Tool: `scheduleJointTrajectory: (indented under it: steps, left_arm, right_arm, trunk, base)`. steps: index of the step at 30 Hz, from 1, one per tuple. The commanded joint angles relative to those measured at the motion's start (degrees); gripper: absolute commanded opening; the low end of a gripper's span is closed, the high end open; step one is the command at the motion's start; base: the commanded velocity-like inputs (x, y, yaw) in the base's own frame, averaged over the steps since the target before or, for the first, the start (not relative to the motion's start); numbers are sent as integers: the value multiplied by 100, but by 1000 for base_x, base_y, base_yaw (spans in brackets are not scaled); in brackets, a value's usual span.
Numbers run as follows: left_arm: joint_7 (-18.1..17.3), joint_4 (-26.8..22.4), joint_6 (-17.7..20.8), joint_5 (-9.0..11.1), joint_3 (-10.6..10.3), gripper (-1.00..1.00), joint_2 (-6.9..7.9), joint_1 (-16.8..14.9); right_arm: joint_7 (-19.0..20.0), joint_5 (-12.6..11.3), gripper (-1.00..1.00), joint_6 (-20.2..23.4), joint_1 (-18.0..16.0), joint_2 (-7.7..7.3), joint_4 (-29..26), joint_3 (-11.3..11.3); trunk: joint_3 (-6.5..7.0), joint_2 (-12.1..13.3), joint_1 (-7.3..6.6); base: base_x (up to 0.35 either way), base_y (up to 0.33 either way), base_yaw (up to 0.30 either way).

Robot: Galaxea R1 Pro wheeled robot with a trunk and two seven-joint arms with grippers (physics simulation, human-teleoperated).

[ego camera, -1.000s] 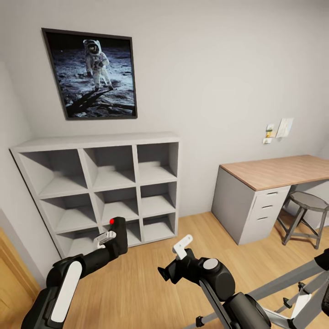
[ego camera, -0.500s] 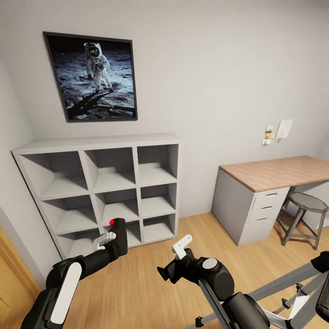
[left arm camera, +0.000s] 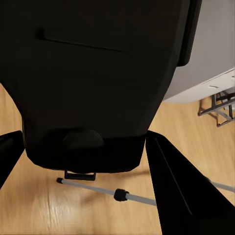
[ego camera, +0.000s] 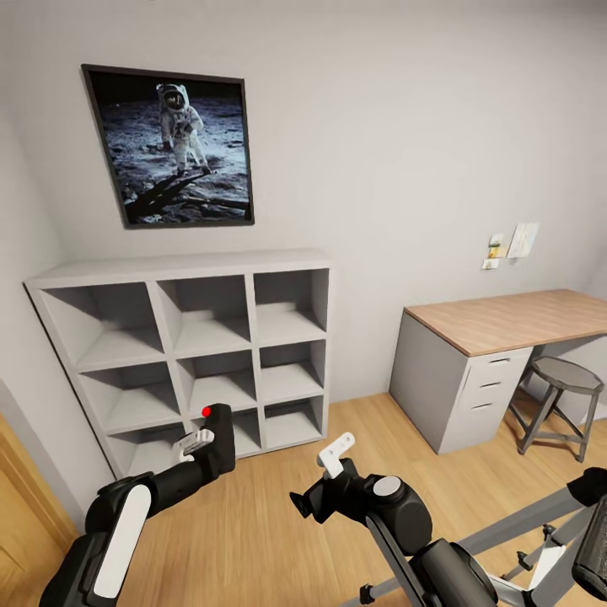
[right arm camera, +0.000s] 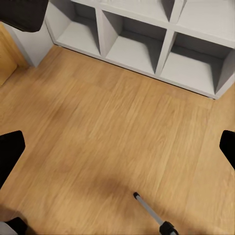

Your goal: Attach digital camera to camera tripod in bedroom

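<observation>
Bedroom, light wood floor [ego camera: 278,514]; entries run from my rig outward.

Item one, nearest: the left gripper [ego camera: 206,443] is clamped on the digital camera [ego camera: 219,434], held upright, red button on top. In the left wrist view the camera's black body [left arm camera: 98,78] sits between the fingers [left arm camera: 174,186], blocking most of the floor.

Item two: the right gripper [ego camera: 337,451], carrying nothing. In the right wrist view its fingertips [right arm camera: 10,152] stand wide apart over bare boards.

Item three: the camera tripod [ego camera: 548,523], at my lower right in the head view, leaning silver legs and a black block at the frame edge. A leg section shows under each wrist [right arm camera: 154,213].

Change noted: over the last second the whole head view has drifted slightly and more of the tripod's black top has come into frame; both arms keep their pose. I judge the base is backing away from the shelves, so mounting has not begun.

Item four, beyond: white cube shelves [ego camera: 202,337], nothing in them. Desk [ego camera: 506,316] with drawers and a stool [ego camera: 561,375] to the right.

Item five, farthest: pale grey wall, astronaut poster [ego camera: 169,143], small notes [ego camera: 510,244] pinned above the desk.
</observation>
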Motion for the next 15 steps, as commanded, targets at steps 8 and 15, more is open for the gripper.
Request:
scheduleJointTrajectory:
  steps: [8, 15]
  left_arm:
    - [-66, 25, 39, -36, 27, -100, -6, -6]
    - [-61, 30, 15, -49, 35, -100, -13, -6]
  right_arm:
    - [17, 20, 100, 31, -7, -9, -9, 12]
    - [17, 20, 100, 33, -7, -9, -7, 13]
  trunk:
    - [135, 315, -175]
    - [261, 596, -329]
  base:
    - [0, 0, 0]
    - [0, 0, 0]
